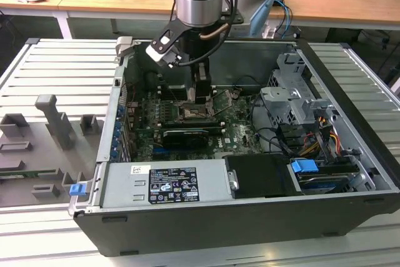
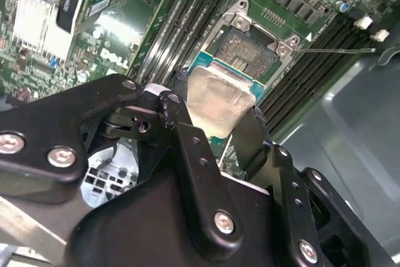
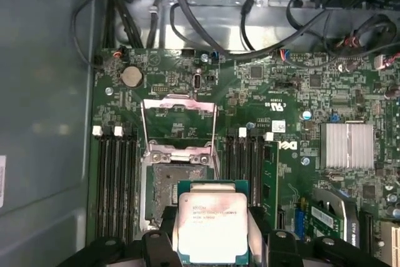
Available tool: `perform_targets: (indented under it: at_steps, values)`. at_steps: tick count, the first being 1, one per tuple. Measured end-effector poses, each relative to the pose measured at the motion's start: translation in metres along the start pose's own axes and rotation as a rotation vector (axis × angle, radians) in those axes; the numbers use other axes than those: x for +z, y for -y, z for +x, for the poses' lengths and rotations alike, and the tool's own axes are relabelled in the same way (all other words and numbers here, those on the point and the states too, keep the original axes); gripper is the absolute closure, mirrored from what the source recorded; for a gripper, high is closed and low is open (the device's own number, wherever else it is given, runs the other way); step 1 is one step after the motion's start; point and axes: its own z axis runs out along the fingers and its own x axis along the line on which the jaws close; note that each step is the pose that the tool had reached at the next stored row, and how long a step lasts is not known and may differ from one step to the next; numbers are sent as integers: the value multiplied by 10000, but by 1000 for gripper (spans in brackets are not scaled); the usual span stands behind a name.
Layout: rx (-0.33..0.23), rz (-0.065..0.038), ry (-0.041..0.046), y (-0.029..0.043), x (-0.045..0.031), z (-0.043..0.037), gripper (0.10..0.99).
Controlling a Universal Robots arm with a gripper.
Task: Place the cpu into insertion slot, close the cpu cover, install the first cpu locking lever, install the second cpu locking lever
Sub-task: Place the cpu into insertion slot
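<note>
**A:** What is the hand doing?

**B:** The hand (image 2: 219,101) is clenched on the chip (image 2: 215,95). The second wrist view has the closest look at the grip: two black fingers (image 2: 181,92) press against opposite edges of the chip, which lies flat between them.

**A:** Where is the chip against the socket?

**B:** In the first wrist view the chip (image 3: 212,226) overlaps one edge of the socket (image 3: 167,186), and most of the dark square lies bare beside it. I cannot tell whether the chip touches the socket.

**A:** And the cover?

**B:** The first wrist view shows the cover (image 3: 178,100) swung open on the far side of the socket from the chip. Rows of long black memory slots (image 3: 115,179) run on both sides of the socket. In the second wrist view a thin metal rod (image 2: 337,49) sticks out from one socket corner.

**A:** What does the exterior view add?

**B:** It adds the wider scene. The arm reaches straight down into an open computer case (image 1: 350,154), with the hand (image 1: 199,92) just above the socket (image 1: 190,114). The case lies on a ribbed metal bench (image 1: 56,73).
</note>
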Motion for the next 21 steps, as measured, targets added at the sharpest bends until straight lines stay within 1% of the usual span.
perform_targets:
  at_steps: [6,8,10,12,15,17,21]
  values:
    - [19,24,2,12,137,31,557]
    - [17,29,4,17,200,73,557]
    - [14,28,1,22,238,95,557]
    - [9,29,2,29,291,134,557]
    - [9,28,0,35,344,166,557]
    - [9,29,2,53,417,191,557]
    - [12,28,2,82,541,216,557]
